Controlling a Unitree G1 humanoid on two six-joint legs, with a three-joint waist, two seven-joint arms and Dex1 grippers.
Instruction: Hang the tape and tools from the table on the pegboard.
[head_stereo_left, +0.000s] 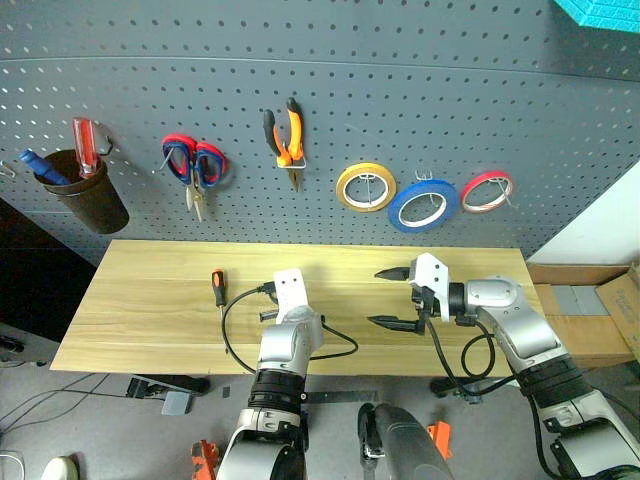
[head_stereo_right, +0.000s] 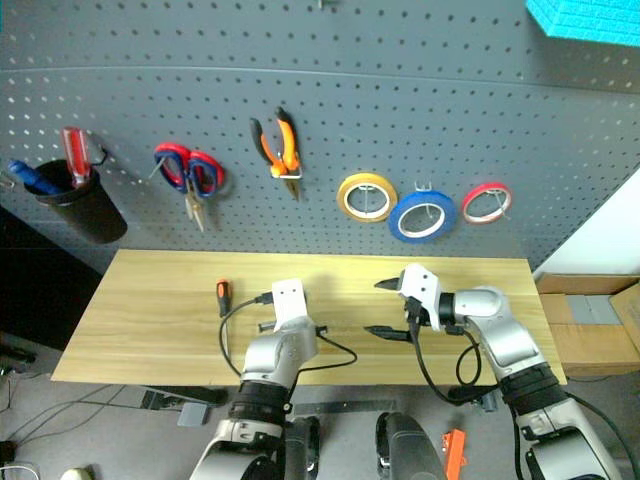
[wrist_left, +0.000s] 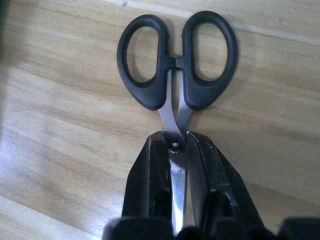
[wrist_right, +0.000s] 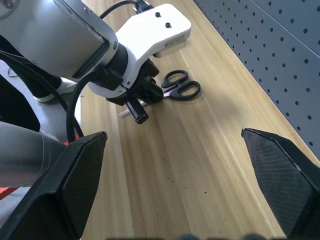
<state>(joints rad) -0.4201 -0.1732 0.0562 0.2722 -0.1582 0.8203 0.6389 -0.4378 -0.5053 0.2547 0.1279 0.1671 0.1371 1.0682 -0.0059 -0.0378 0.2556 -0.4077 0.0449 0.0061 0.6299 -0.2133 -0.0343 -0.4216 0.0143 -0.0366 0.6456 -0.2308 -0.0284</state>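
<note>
Left wrist view is giving us the closest look: our left gripper (wrist_left: 179, 150) is clamping the steel blades of the small black-handled scissors (wrist_left: 176, 65) just at the pivot screw, with the two plastic finger loops sticking out ahead and lying flat on the light wooden desk (wrist_left: 60, 140). We are judging these scissors light and stiff, with slick, thin metal blades, so a hold near the pivot looks sensible, as it keeps the blades together and leaves both loops free for a hook. The smooth steel could slip or swivel between the pads if we are lifting fast.

Beside it, our right gripper (head_stereo_left: 392, 297) is hovering over the desk with its jaws spread wide, holding nothing.

Farther left on the desk, the short screwdriver with the orange-and-black handle (head_stereo_left: 217, 287) is lying apart from both arms, not yet hung.

Beyond, on the dark grey perforated pegboard (head_stereo_left: 450, 90), the orange-handled pliers (head_stereo_left: 286, 140) and the blue ring of tape (head_stereo_left: 423, 205) are already hanging on hooks.
</note>
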